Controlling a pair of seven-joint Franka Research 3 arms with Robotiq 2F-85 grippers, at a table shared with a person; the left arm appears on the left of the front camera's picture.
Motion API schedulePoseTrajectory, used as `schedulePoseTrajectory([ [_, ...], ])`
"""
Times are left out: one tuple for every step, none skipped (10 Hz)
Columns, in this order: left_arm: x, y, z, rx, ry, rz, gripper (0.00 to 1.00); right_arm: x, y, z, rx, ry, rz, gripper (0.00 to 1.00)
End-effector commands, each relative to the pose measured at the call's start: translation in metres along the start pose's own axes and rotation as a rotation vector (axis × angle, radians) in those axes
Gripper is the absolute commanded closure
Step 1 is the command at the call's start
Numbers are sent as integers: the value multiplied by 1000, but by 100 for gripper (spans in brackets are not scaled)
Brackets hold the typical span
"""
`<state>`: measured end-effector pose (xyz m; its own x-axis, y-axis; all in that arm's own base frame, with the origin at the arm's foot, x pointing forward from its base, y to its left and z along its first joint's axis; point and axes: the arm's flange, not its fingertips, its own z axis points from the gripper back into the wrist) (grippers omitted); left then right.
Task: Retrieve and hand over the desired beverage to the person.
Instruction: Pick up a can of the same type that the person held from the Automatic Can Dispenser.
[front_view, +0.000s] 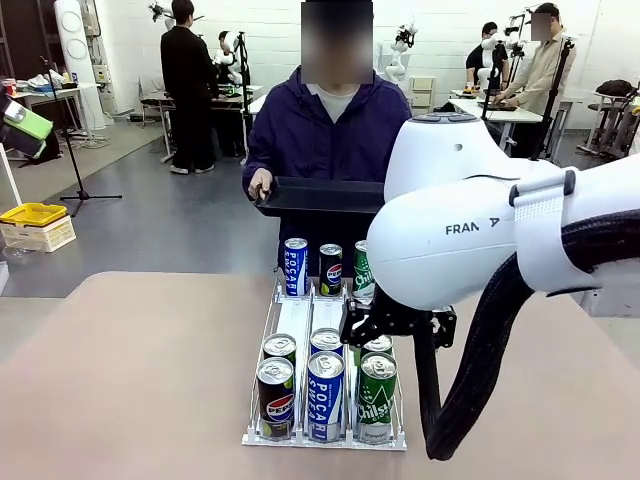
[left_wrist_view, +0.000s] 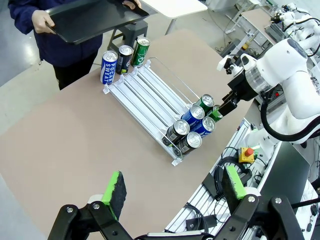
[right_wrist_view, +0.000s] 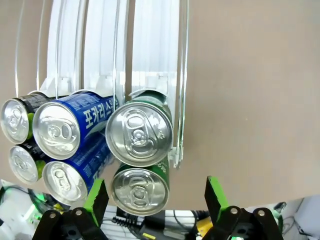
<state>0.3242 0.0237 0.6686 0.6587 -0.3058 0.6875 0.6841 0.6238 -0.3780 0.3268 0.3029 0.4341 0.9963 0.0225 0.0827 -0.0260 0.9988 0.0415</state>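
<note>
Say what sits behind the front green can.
A second green can, only its top showing. At the lane's far end, a third green can, partly covered by the right arm.

Bright even light; soft shadows; wrist views warped at edges

Both arms poised, fingers spread wide.
The right arm (front_view: 470, 250) reaches in from the right side toward the middle. Its white elbow looms large in the front view, and the wrist is bent so that the right gripper (front_view: 392, 328) points downward. Its green-padded fingers (right_wrist_view: 96, 199) stand far apart and grip nothing. The left gripper (left_wrist_view: 174, 189) hangs raised and tilted, looking down at an angle, with its two fingers likewise fully parted and nothing in their grasp. From the left wrist view, the right arm's white links fold over, with the black gripper at the low end.
</note>
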Motion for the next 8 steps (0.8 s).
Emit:
schedulePoseTrajectory([
  [-1,1,0,-16,-12,-18,0,-11,-2,-4,-19,1,-18,0],
  [-1,1,0,-16,-12,-18,0,-13,0,-5,-16,16,-9,0],
  [-1,1,0,-16,-12,-18,0,-13,1,-5,-10,36,-16,0],
  [-1,1,0,-16,-12,-18,0,-12,1,-5,-2,45,-19,0],
  [-1,1,0,-16,-12,-18,0,-9,0,-7,3,53,-28,0],
  [-1,1,0,-16,-12,-18,0,-8,1,-8,6,63,-27,0],
  [-1,1,0,-16,-12,-18,0,-5,1,-11,9,57,-10,0],
  [-1,1,0,-16,-12,-18,0,0,0,-14,16,59,-15,0],
])
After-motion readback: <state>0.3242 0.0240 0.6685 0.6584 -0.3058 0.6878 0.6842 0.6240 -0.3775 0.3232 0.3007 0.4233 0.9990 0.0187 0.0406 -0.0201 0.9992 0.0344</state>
